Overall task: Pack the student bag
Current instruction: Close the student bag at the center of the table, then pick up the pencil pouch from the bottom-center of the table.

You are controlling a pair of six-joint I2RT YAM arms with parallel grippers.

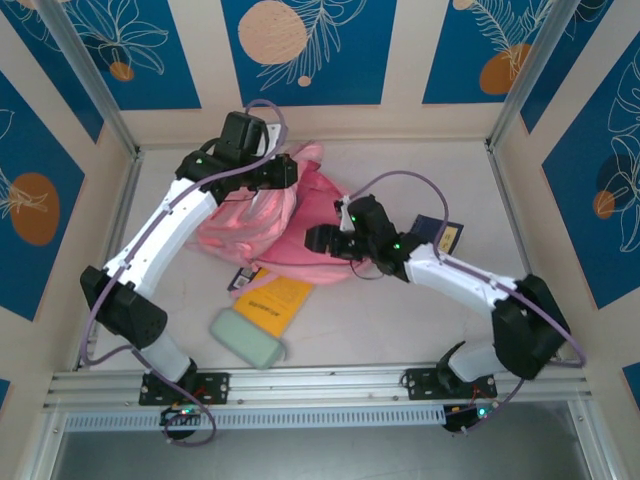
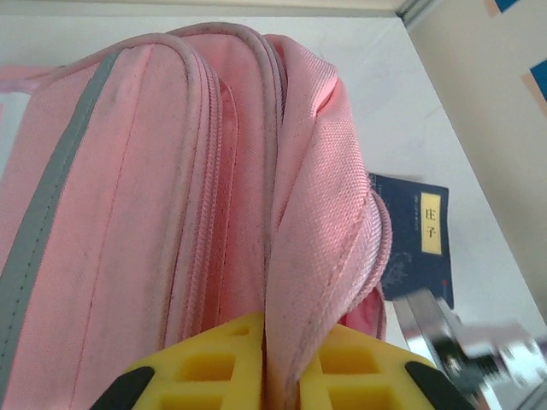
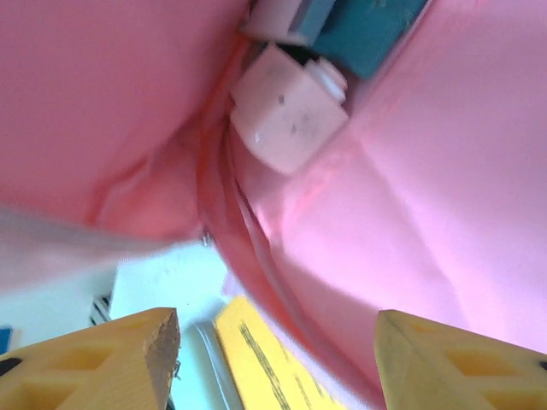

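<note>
on the table i see the student bag slumped mid-way between both arms; my left gripper pinches a fold of its pink fabric, my right gripper stands wide open just beside it, holding nothing

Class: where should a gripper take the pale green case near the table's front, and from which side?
Across its narrow middle, from above: the pale green case lies flat and slanted on the table, both long edges seemingly free.
</note>
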